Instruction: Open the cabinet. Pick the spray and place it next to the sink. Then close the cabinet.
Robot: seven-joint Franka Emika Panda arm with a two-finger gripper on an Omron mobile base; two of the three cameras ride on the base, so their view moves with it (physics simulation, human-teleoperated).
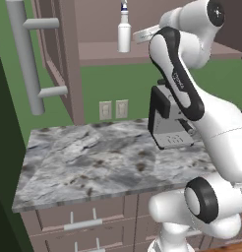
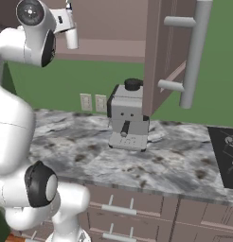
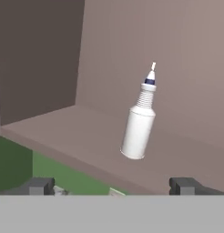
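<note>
The cabinet (image 1: 105,51) stands open. Its left door with a long grey bar handle (image 1: 25,56) swings out in the left base view, and its right door (image 2: 158,52) swings out in the right base view. The spray (image 3: 139,123), a slim white bottle with a blue-tipped head, stands on the cabinet shelf (image 3: 86,132); it also shows as the spray (image 1: 124,32) and the spray (image 2: 71,35) in the two base views. My gripper (image 3: 113,186) is open, a short way in front of the shelf edge and level with the bottle, holding nothing. The sink is out of view.
A grey coffee machine (image 1: 169,125) stands on the marbled counter (image 1: 93,162) under the cabinet, behind my arm. Two wall outlets (image 1: 113,109) sit above the counter. Drawers (image 1: 83,224) line the front. A flat black panel (image 2: 227,156) lies in the counter at the right.
</note>
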